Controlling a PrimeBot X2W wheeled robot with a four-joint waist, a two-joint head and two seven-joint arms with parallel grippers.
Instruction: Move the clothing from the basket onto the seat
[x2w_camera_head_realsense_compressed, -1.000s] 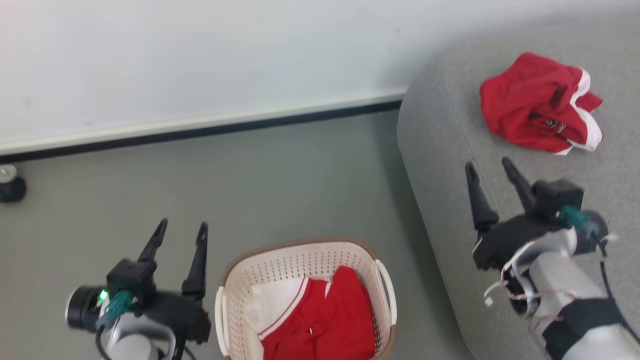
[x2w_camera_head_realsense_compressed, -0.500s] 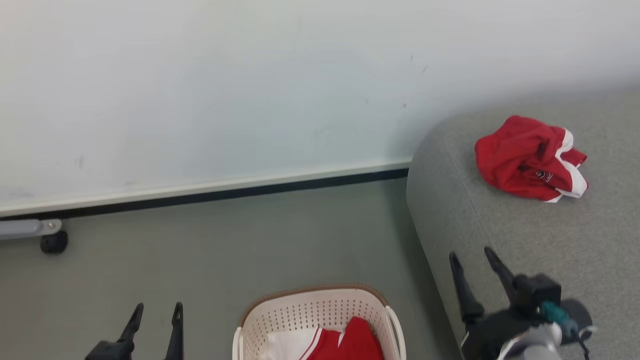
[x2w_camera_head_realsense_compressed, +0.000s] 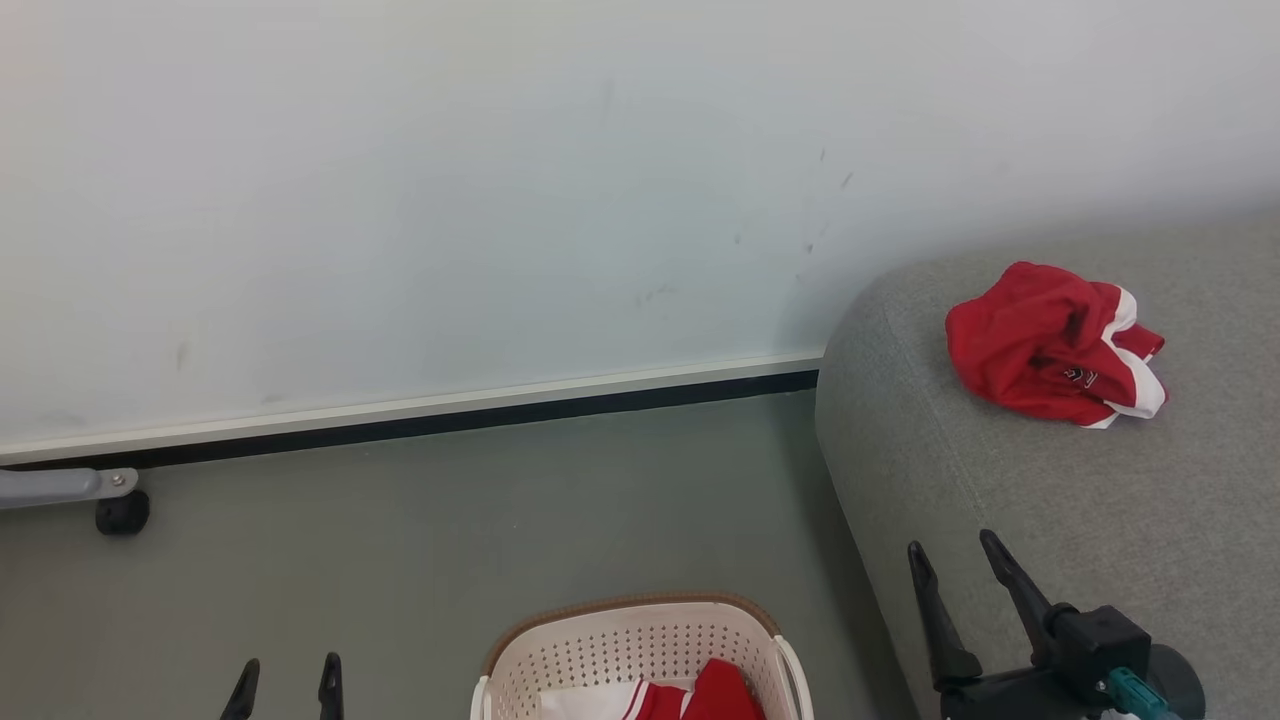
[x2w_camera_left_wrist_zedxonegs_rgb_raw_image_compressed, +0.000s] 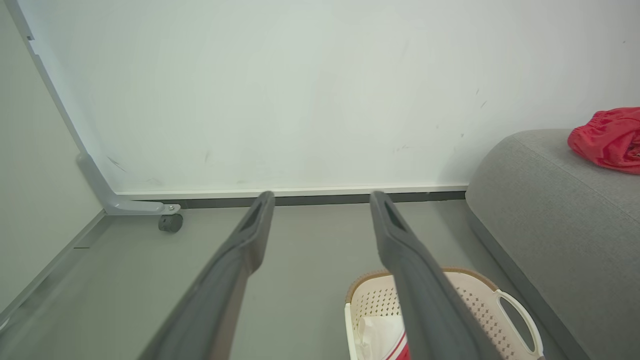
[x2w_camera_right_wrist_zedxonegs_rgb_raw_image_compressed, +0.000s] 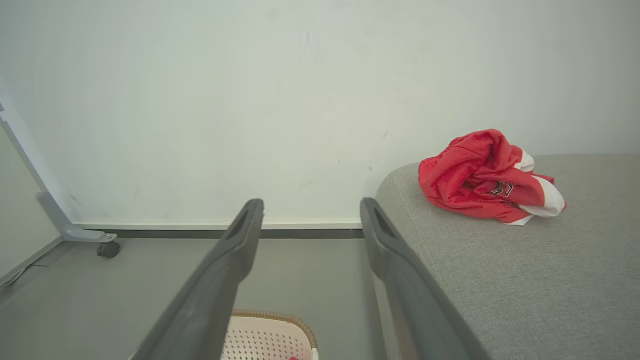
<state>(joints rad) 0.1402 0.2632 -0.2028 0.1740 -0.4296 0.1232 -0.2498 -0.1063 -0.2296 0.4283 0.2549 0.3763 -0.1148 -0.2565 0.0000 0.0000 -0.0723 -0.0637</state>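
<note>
Pale wall (x2w_camera_head_realsense_compressed: 500, 200) with dark skirting, grey floor (x2w_camera_head_realsense_compressed: 450, 520), castor (x2w_camera_head_realsense_compressed: 122, 512) at far left; grey seat (x2w_camera_head_realsense_compressed: 1050, 520) at right carrying one crumpled red garment (x2w_camera_head_realsense_compressed: 1040, 345) with white trim, well beyond the right gripper (x2w_camera_head_realsense_compressed: 951, 545) and apart from it. Cream basket (x2w_camera_head_realsense_compressed: 620, 605) on the floor between the two grippers, second red-and-white garment (x2w_camera_head_realsense_compressed: 715, 697) inside it, right of the left gripper (x2w_camera_head_realsense_compressed: 290, 662). Both arms held low, fingers pointing toward the wall, jaws of each spread wide and holding nothing, right over the seat's edge, left over the floor.
</note>
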